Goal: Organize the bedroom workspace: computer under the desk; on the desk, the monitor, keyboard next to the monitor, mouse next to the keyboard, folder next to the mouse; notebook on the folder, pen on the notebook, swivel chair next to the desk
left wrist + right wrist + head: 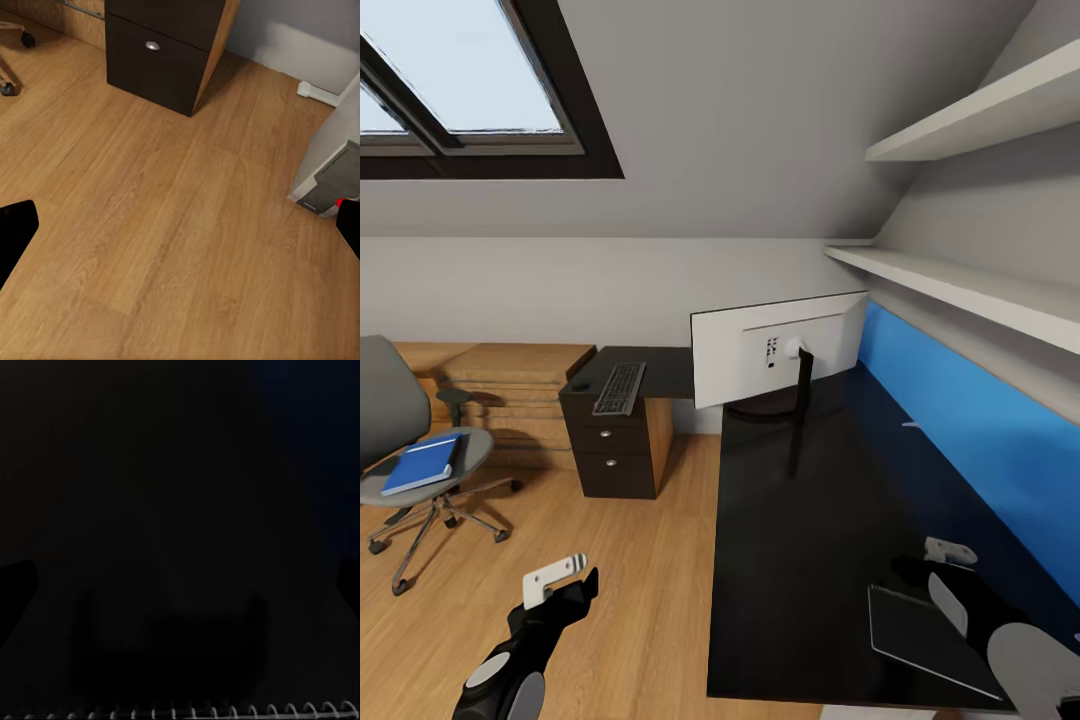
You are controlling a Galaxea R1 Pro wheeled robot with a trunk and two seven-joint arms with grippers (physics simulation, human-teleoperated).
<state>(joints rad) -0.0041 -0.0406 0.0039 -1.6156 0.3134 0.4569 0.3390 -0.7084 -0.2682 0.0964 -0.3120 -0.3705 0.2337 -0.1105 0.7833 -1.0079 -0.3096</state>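
The monitor (780,350) stands on the black desk (790,540) with its white back toward me. The keyboard (620,388) lies on the desk's left wing, beside a small dark rounded shape that may be the mouse (578,386). The blue folder (422,463) rests on the swivel chair (400,440) at the left. The dark notebook (925,630) lies at the desk's near end, its spiral edge (225,711) just behind my open right gripper (945,575) (180,585). My left gripper (565,582) (180,232) hangs open over the floor, with the computer (330,165) beside it.
A black drawer cabinet (615,450) (154,52) stands under the desk's left wing, with a light wooden chest (510,390) behind it. Two white shelves (960,280) run along the right wall above the blue panel (970,420). Wood floor (610,560) lies between chair and desk.
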